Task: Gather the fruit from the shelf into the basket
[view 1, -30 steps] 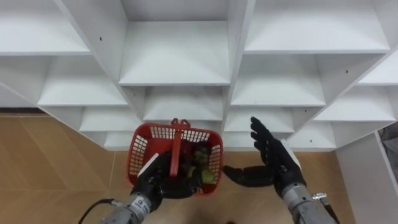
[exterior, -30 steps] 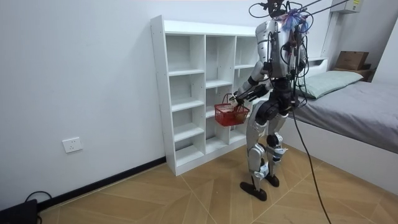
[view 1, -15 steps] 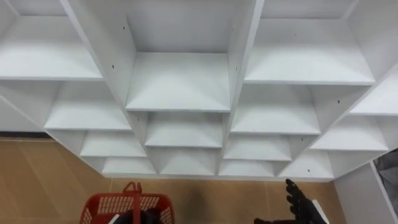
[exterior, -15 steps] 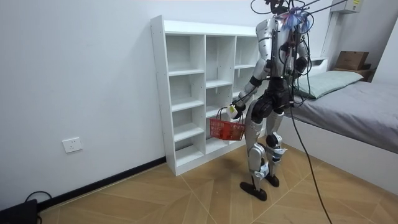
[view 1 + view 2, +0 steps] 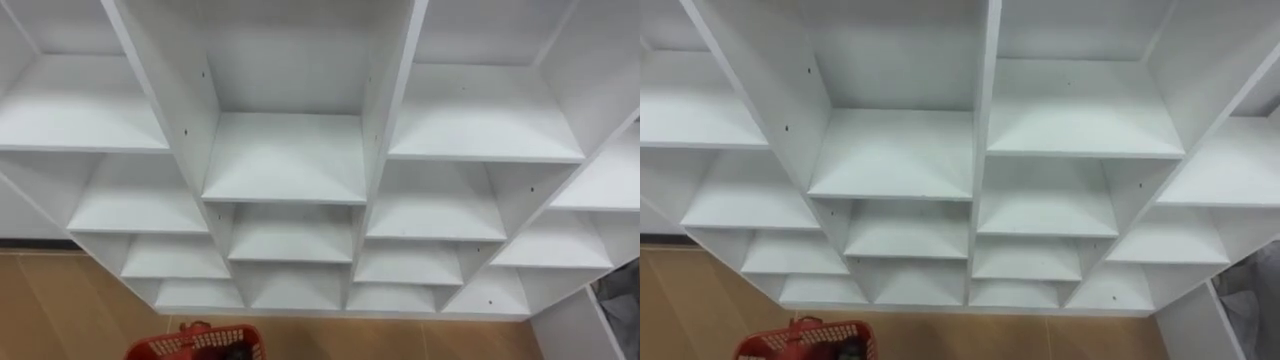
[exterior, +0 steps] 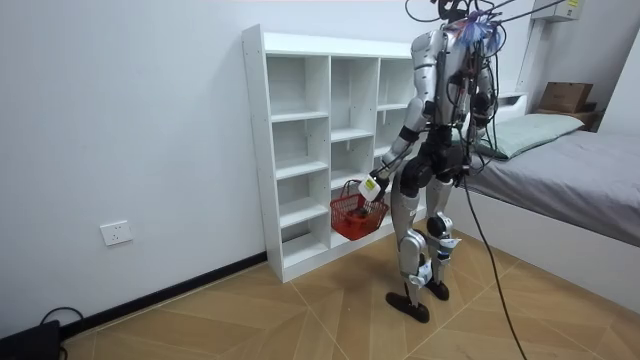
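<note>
1 red basket (image 6: pixel 352 215) is hanging low from the robot's left hand (image 6: pixel 371 187), which is clamping its handle, at the middle of the room view. The robot is standing facing the white closet (image 6: pixel 300 150). The basket's rim is peeking in at the eye views' bottom left. What is lying inside is showing too small to tell.

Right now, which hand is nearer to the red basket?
Left. The left hand holds the red basket, hanging just below it; the right hand's place cannot be told.
</note>
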Controlling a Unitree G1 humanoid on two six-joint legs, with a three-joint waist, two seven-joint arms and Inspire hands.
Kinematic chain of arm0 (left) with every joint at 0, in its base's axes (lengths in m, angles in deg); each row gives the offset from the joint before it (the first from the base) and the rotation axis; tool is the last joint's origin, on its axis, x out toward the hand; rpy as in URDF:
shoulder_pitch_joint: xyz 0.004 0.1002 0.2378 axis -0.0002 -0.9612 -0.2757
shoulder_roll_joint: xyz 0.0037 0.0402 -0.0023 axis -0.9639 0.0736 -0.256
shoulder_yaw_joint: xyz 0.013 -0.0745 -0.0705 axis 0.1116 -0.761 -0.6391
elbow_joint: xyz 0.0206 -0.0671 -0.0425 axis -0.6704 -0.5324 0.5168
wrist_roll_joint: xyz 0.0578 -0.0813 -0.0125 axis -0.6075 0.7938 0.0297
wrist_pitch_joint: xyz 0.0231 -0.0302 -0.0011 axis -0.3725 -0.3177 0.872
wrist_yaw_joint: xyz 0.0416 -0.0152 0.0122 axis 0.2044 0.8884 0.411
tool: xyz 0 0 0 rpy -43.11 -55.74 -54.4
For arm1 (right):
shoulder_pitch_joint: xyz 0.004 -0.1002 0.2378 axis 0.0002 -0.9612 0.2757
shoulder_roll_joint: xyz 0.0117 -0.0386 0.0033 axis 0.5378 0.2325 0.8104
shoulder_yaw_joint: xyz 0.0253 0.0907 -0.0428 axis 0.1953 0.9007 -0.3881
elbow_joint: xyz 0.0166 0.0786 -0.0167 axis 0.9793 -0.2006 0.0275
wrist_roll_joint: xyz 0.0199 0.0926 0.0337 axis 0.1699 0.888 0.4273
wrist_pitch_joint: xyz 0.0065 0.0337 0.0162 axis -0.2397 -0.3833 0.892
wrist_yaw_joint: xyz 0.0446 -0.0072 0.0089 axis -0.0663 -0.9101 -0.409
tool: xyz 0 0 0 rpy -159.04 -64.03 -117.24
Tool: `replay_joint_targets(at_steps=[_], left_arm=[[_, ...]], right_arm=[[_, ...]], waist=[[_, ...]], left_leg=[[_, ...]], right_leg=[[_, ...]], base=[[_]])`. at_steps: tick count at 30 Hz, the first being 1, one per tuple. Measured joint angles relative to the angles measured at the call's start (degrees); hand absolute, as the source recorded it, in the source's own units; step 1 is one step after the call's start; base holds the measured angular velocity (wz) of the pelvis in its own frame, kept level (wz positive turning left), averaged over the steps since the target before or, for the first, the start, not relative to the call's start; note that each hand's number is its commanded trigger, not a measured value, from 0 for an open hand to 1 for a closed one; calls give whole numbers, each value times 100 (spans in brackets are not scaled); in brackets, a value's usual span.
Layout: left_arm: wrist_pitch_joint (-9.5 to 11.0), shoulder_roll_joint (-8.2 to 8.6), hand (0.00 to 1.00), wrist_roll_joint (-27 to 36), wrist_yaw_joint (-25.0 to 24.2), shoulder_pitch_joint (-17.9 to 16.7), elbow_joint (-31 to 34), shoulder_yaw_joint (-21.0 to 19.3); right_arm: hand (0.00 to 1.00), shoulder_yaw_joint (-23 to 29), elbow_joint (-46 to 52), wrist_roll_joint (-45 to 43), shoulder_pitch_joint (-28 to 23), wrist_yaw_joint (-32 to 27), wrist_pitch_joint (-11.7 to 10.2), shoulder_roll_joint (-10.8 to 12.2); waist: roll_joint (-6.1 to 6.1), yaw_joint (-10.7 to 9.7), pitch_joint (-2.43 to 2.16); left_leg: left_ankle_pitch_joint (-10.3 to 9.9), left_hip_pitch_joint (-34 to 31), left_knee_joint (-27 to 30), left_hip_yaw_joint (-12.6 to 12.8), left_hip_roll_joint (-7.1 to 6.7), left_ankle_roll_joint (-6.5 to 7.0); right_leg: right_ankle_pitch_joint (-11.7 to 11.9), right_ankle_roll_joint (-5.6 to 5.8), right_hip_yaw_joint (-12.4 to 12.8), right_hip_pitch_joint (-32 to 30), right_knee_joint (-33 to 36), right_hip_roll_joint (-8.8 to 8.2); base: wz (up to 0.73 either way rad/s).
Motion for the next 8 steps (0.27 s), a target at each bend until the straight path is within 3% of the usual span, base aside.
replay_joint_targets(at_steps=[8], left_arm=[[-316, 48, 100, -381, 82, 147, -295, -73]], right_arm=[[0, 182, -402, 282, 257, 17, 416, 2]], waist=[[161, -11, 38]], left_leg=[[-38, 264, -10, -12, -7, -5]], right_leg=[[-36, 15, 58, 179, -5, -3]], base=[[-2]])
